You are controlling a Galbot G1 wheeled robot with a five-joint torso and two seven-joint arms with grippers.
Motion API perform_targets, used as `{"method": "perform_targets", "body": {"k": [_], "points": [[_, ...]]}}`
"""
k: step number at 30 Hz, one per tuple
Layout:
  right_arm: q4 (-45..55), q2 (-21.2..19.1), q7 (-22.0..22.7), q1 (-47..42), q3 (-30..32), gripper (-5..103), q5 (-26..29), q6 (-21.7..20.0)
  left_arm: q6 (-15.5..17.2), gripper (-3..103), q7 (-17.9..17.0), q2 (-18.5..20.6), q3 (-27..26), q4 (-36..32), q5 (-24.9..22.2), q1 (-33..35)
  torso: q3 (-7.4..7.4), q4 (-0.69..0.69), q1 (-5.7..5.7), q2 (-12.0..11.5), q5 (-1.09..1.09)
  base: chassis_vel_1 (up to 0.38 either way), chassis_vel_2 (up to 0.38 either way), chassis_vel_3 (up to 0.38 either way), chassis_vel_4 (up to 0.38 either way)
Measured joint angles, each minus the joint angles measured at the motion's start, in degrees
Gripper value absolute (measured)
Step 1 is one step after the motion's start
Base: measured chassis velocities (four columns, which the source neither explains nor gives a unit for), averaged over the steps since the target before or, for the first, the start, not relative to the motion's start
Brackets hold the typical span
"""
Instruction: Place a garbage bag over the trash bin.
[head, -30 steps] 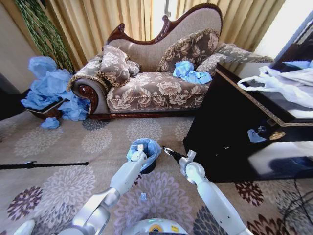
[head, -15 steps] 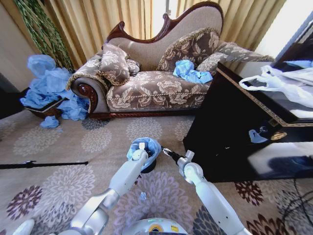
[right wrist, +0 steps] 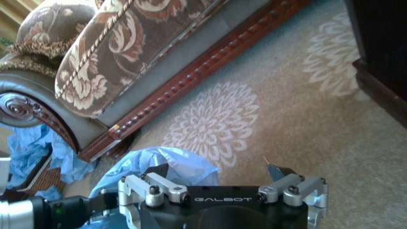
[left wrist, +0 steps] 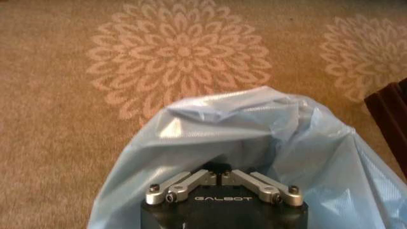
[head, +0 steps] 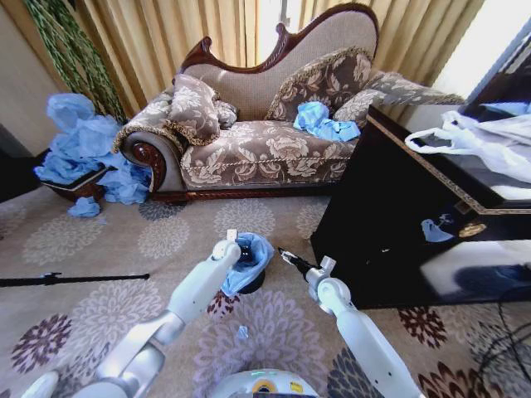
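Garbage bag was draped over the little black trash bin on the flowery carpet, a bit in front of the sofa. The light-blue plastic looked bunched and wrinkly, hanging down the side nearest the robot, with some of the bin's black base poking out underneath.

Left gripper sat right at the bag's top edge on the robot's left side. In the left wrist view, the gripper had its fingers drawn together, tips buried in the blue plastic, so it was clenched on the bag.

Right gripper hovered just beside the bag on the other side, not touching it. From its own wrist camera, the fingers were spread wide apart, nothing between them.
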Motion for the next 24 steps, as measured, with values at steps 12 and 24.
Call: {"method": "perform_targets", "body": {"k": [12,24], "points": [[7.36,-1.37,-1.52,-4.51,2.7,100,-0.01,0.53,0.01,0,-0.51,-1.02,6.71,6.56,-5.4,-3.84,0.0,-0.02,0.0,0.01,0.0,0.0,0.0,0.0,0.0],[10.37,-1.55,-2.85,-8.09,5.36,100,-0.19,0.78,-0.1,0,1.71,-3.4,15.31,15.67,-4.31,-7.48,0.0,-0.01,-0.01,0.01,0.01,0.0,0.0,0.0,0.0]]}}
